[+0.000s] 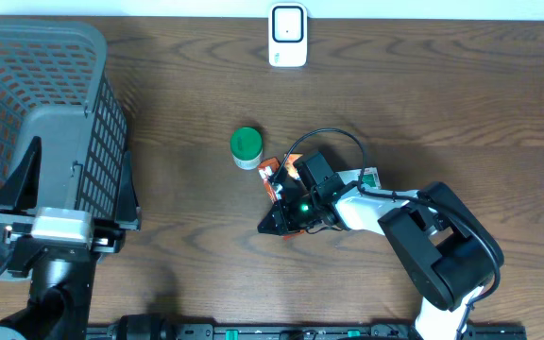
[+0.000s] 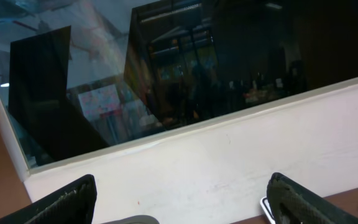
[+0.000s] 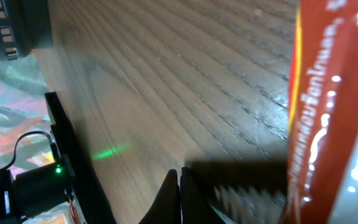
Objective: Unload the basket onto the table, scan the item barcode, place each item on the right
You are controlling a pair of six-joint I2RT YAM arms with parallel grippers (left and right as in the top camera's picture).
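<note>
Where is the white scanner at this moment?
In the overhead view the white scanner sits at the far edge of the table, near the middle, well apart from the green-capped container and the red packet closer in.

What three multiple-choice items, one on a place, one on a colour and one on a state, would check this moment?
1. Where on the table does the white scanner stand?
A. at the far edge, away from the arms
B. at the near edge
C. in the middle

2. What colour is the lid of the round tub?
A. blue
B. green
C. yellow

3. How does the left gripper stand?
A. shut on nothing
B. half shut
C. wide open

Key:
1 A: it sits at the top edge of the overhead view.
2 B: the lid is plainly green.
3 C: its fingers stand far apart with nothing between them.
</note>
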